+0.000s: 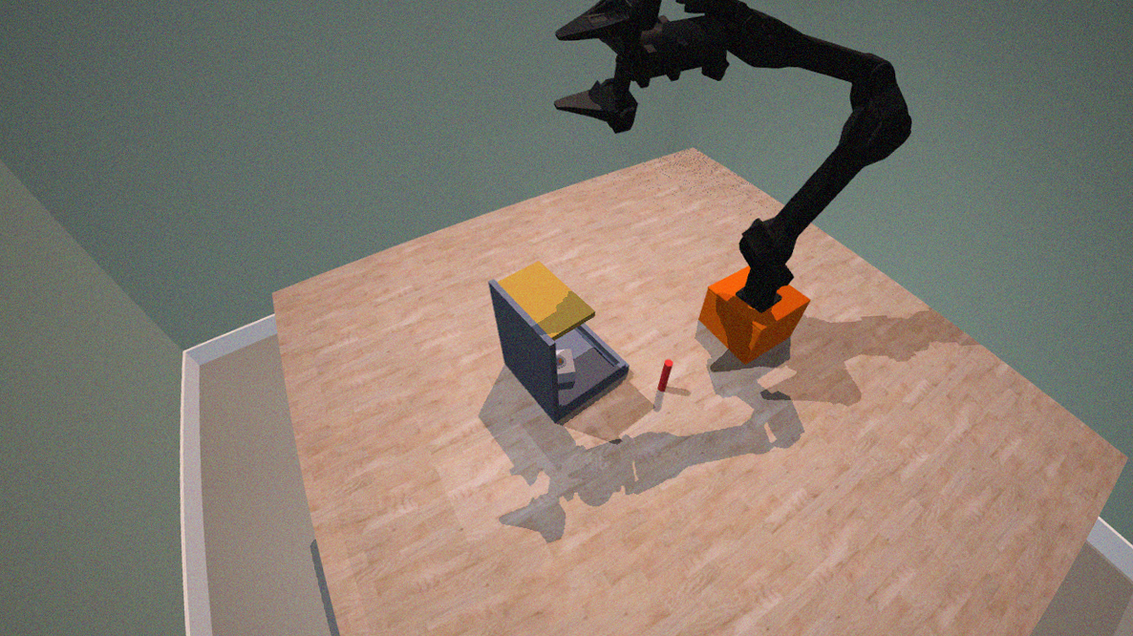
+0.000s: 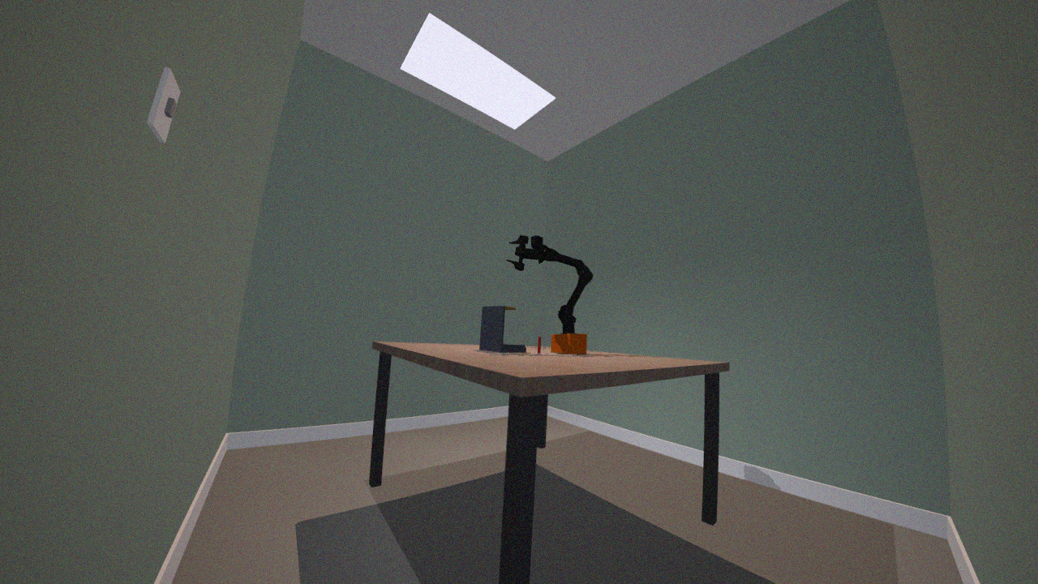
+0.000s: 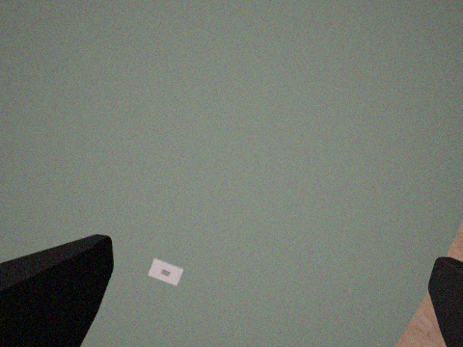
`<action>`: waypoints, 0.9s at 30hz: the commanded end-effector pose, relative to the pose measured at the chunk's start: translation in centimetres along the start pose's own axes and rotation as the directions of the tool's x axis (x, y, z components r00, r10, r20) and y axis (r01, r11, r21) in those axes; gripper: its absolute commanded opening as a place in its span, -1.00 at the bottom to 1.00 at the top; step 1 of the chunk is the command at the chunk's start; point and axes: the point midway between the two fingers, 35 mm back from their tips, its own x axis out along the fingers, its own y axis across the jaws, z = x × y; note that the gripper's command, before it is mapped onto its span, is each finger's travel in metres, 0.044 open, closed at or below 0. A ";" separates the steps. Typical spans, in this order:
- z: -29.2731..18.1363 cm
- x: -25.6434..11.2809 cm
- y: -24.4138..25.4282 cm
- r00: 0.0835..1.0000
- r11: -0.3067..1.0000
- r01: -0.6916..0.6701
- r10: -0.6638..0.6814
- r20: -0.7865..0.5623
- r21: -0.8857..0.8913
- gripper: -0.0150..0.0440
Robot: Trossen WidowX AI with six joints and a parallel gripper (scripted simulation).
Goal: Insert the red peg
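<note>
The red peg (image 1: 666,375) (image 2: 539,345) stands upright on the table between the box and the orange arm base. The blue-grey box (image 1: 524,352) (image 2: 492,328) has a yellow roof (image 1: 540,293) (image 2: 511,308) sticking out from its back wall. The block (image 1: 565,369) with a hole in its top sits on the box floor under the roof, partly hidden by the back wall in the top view. My gripper (image 1: 556,70) (image 2: 508,251) (image 3: 278,268) is wide open and empty. It hangs high above the box, with its fingers pointing roughly level.
The arm stands on an orange base (image 1: 738,321) (image 2: 568,343) on the wooden table (image 1: 691,550) (image 2: 609,367). The box's low rim (image 1: 595,391) runs around its floor. The wrist view shows mostly wall, with a small white plate (image 3: 165,272) and a table edge at the right.
</note>
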 end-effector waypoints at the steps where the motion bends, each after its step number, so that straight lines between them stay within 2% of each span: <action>1: -1.7 -0.1 -1.0 0.998 0.988 0.045 -0.038 -0.049 0.148 1.00; 13: -6.4 -0.7 -3.9 0.969 0.842 0.228 -0.146 -0.201 0.489 1.00; 27: -11.6 -2.5 -7.3 0.891 0.511 0.454 -0.266 -0.368 0.730 1.00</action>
